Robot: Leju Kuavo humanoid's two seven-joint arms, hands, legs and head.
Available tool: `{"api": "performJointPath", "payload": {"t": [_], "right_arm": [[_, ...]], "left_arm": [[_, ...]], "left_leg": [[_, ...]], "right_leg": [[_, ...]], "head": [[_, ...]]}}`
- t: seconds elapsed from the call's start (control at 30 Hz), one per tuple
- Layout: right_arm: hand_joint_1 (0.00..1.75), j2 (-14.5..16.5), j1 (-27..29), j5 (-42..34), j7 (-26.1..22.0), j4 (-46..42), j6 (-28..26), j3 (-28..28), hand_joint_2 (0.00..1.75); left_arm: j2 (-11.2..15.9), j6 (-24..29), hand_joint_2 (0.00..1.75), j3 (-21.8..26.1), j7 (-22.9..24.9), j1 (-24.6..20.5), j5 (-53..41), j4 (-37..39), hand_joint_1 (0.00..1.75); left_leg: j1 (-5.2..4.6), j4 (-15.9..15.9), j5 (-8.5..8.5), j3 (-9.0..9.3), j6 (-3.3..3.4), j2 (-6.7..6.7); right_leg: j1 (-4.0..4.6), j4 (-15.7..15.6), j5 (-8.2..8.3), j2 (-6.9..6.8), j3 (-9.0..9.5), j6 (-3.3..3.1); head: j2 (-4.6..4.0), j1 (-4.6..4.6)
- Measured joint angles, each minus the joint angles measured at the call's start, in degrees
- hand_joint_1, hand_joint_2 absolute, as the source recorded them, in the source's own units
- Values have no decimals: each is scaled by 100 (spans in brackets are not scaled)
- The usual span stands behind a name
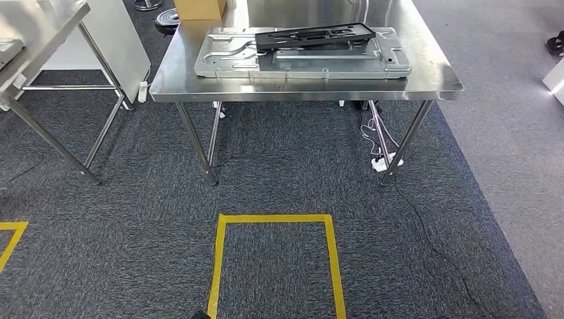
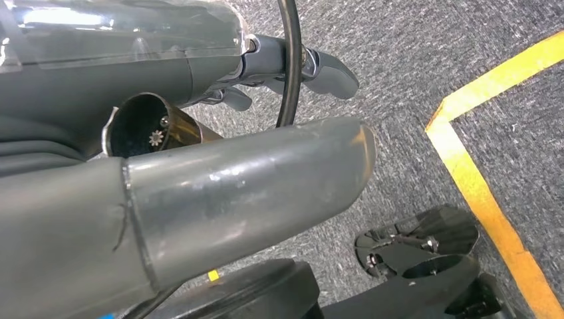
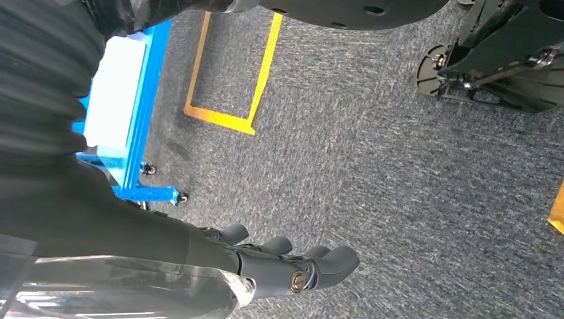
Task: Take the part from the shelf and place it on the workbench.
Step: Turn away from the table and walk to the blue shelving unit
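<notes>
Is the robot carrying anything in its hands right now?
No. The left hand and the right hand both hang over the grey carpet with nothing in them. The black part lies on the metal plate on the workbench.

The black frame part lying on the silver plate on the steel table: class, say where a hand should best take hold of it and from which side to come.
Probably the near long edge of the black frame part, approached from the robot's side of the steel table. It lies flat on the silver plate, long side facing the robot, so that rail seems easiest to reach.
</notes>
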Motion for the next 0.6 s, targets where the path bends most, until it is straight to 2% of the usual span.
{"api": "performJointPath", "payload": {"t": [0.13, 0.3, 0.43, 0.6], "right_arm": [[0, 1, 0, 28, 1, 0, -14, 0, 175], [0, 1, 0, 57, 1, 0, -42, 0, 175], [0, 0, 3, 64, 0, 0, -58, 0, 0], [0, -2, 11, 28, 2, 2, -64, -15, 0]], "left_arm": [[-5, 1, 0, 0, -1, 1, -4, 0, 0], [-9, 1, 0, 0, -4, 2, -5, 0, 0], [-16, 1, 0, 0, -9, 3, -7, 0, 0], [-16, 1, 0, 0, -19, 3, -13, 0, 0]], "left_leg": [[13, -15, 45, -23, -71, 0], [17, -15, 69, -39, -108, 0], [14, -5, 73, -50, -114, 0], [8, 36, 63, -98, -96, -2]], "right_leg": [[14, 12, 25, -1, -35, -37], [18, 17, 41, -1, -56, -48], [14, 16, 50, -1, -60, -42], [2, 14, 68, -2, -80, -12]], "head": [[0, 0], [0, 0], [0, 0], [0, 0]]}}
